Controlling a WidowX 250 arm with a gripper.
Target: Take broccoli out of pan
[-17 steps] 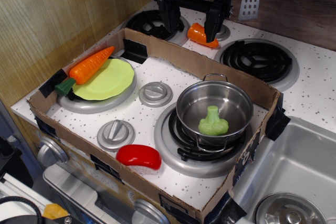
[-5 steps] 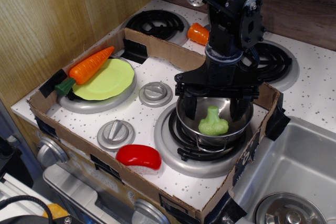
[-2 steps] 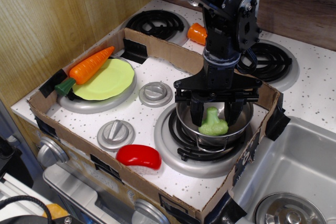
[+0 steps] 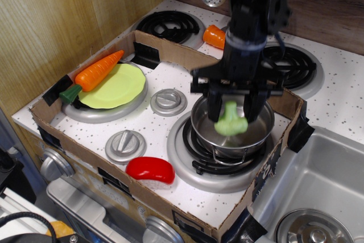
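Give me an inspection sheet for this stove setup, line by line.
Surface: speckled white toy stovetop inside a cardboard surround.
Job's things: broccoli lifted above the pan floor; pan sits on the front burner.
Clutter: carrot on green plate; red piece; orange piece; two knobs.
Grippers: gripper shut on broccoli.
Cables: black cable at bottom left.
Surroundings: wood wall, sink at right.

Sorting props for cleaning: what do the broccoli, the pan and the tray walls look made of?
Broccoli: likely moulded plastic, matte pale green, uniform colour.
Pan: apparently stainless steel, mirror-like reflections, thin wire handles.
Tray wall: brown corrugated cardboard, rough torn edges, black tape at corners.
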